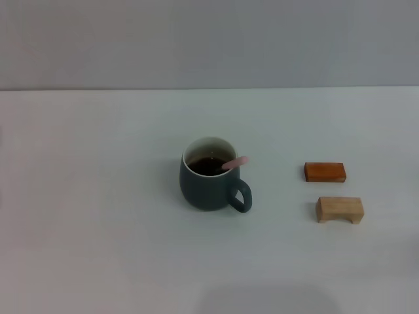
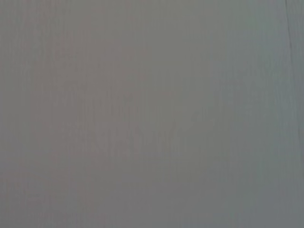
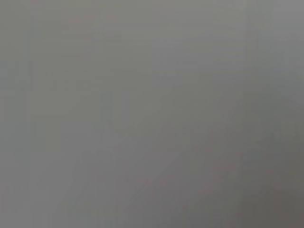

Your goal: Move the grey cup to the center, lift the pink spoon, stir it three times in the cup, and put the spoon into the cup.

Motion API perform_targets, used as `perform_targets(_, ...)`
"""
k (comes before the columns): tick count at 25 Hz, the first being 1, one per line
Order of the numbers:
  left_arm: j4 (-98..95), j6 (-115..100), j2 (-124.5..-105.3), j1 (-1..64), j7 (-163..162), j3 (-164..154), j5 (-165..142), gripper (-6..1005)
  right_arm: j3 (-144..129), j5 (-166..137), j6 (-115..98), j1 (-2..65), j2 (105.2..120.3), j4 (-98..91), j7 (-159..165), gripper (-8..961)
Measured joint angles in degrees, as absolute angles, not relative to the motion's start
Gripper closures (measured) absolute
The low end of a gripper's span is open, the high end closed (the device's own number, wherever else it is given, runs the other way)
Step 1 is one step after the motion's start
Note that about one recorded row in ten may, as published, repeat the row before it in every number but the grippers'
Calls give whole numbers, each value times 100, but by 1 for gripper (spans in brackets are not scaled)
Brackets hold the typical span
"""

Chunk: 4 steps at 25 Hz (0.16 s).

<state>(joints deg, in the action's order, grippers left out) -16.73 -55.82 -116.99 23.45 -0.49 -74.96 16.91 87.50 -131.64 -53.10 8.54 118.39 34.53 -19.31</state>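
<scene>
Neither claw shows (grip state untellable); the grey cup [image 1: 208, 183], squat and dark-filled, holds the pink spoon [image 1: 234, 162].

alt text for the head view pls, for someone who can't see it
A grey cup of dark liquid stands mid-table with a pink spoon leaning on its rim. Two wooden blocks, orange-brown and pale, lie to its right. No arm shows.

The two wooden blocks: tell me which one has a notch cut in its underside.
The pale block, nearer the robot. It stands like a small bridge; the orange-brown block behind it is a plain slab.
</scene>
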Motion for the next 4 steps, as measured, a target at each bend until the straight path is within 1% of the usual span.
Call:
perform_targets(2, -1679, -5596, -11703, 2333, -48, -7495, 1692, 606, 8763, -13171, -5302, 834, 11841, 3468, -1926, 499)
perform_targets(4, -1690, -5662, -11724, 2298, -50, -7495, 1713, 606, 8770, -13175, -5345, 825, 11852, 3468, -1925, 499)
